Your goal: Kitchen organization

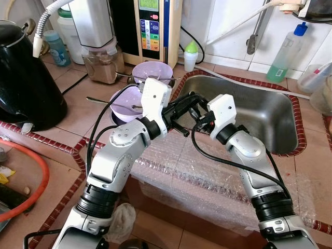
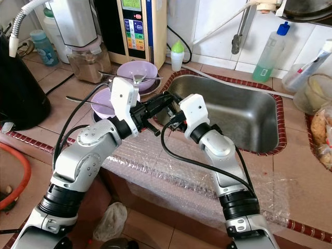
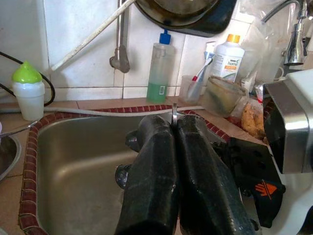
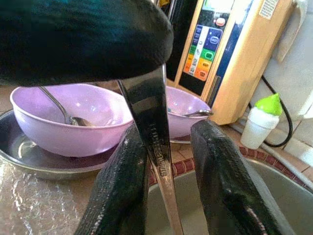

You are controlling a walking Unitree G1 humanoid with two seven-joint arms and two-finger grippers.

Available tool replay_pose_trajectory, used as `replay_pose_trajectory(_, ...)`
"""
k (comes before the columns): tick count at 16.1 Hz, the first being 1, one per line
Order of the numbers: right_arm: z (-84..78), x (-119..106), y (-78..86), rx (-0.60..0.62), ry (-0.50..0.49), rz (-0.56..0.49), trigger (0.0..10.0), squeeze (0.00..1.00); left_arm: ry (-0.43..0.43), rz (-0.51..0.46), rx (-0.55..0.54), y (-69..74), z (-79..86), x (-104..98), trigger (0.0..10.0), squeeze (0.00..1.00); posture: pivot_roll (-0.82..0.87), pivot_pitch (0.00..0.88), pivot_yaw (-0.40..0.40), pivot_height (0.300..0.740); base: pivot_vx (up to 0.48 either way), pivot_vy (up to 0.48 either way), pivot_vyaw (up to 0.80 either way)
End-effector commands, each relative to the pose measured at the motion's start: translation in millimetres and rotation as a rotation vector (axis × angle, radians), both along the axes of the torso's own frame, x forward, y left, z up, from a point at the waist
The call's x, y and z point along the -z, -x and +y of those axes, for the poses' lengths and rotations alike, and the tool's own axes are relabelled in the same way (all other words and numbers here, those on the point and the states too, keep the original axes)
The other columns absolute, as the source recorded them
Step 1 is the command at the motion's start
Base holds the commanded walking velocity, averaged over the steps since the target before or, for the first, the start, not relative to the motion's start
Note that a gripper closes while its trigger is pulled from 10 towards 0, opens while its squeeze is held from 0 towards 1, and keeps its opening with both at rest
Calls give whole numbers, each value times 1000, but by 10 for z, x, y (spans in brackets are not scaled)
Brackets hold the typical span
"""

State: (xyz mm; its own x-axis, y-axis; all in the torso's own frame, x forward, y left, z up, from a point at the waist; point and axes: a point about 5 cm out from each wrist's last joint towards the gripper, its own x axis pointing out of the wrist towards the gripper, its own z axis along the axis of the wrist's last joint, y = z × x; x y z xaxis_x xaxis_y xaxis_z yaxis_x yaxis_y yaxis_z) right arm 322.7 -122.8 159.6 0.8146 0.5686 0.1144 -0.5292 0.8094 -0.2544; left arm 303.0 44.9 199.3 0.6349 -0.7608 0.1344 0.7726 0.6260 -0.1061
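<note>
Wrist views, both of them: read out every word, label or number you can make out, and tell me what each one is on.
"home": on the white bottle with the orange cap; the smaller print below is unreadable.
Stamped lettering on the metal handle shut in the left pincer: too blurred to read.
Button labels on the control panel: too small to read.
Orange mark on the black housing: a logo, no letters.
</note>
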Motion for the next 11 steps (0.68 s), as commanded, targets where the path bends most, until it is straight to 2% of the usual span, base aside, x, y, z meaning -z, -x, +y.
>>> replay_pose_trajectory(1,-78,23,-31,29,-6,35,0,0,1,-21,-7,-3,26,-13,0,0,-10,0,37,740,0,0,0)
replay_pose_trajectory(3,-85,38,-35,32,4,43,0,0,-4,-19,-12,-8,38,-1,118,0,-8,0,36,740,0,0,0)
replay_pose_trajectory(4,-90,37,-43,36,11,40,0,0,-8,-17,-15,-10,45,11,2275,0,-3,0,33,740,0,0,0)
replay_pose_trajectory(5,-94,37,-50,42,17,36,0,0,-13,-12,-18,-13,53,29,2784,0,0,0,33,740,0,0,0)
replay_pose_trajectory(7,-109,34,-65,58,40,16,0,0,-28,-8,-19,-13,53,59,4902,0,12,0,28,740,0,0,0)
replay_pose_trajectory(8,-123,30,-82,77,36,13,0,0,-29,-8,-20,-11,54,59,8706,0,13,0,24,740,0,0,0)
replay_pose_trajectory(9,-128,29,-103,95,30,17,0,0,-26,-3,-23,-7,71,66,10000,0,10,0,25,740,0,0,0)
replay_pose_trajectory(11,-150,92,-117,109,56,33,0,0,-37,5,-27,3,85,120,10000,0,12,0,29,740,0,0,0)
